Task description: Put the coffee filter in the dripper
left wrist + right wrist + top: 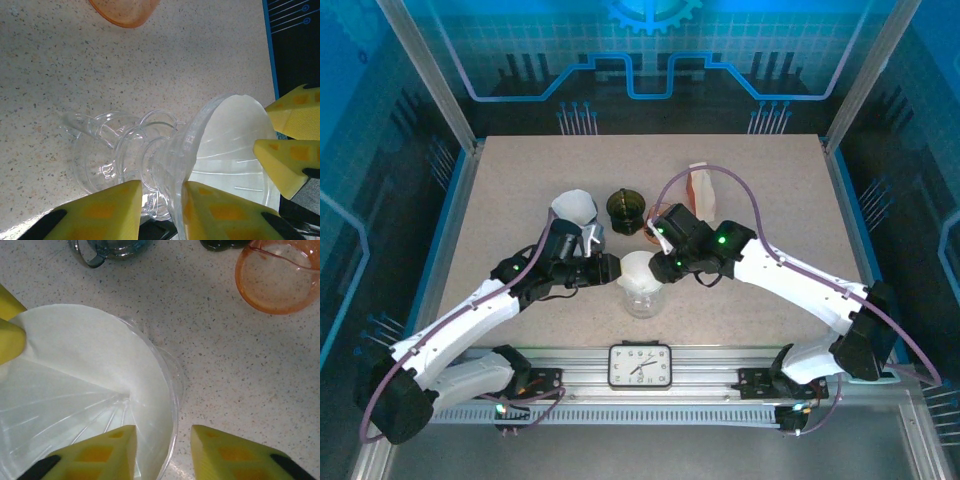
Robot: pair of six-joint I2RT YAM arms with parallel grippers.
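Observation:
The clear plastic dripper [642, 298] stands near the table's middle front, with the white paper coffee filter [638, 268] lying inside its cone. My left gripper [612, 268] is part open at the dripper's left wall [195, 130]; its jaws [160, 187] straddle the clear rim. My right gripper [658, 262] is at the right rim, open. One finger [95, 455] rests inside on the filter [90, 350], the other [240, 455] stands outside, clear of the dripper's rim [172, 405]. In the left wrist view the filter [235, 145] lines the cone.
Behind the dripper are a dark green dripper [626, 208], another white filter in a grey holder [575, 208] and an orange cup [280, 275] close to the right gripper. A white package stands further back. A clock [640, 365] sits on the front rail.

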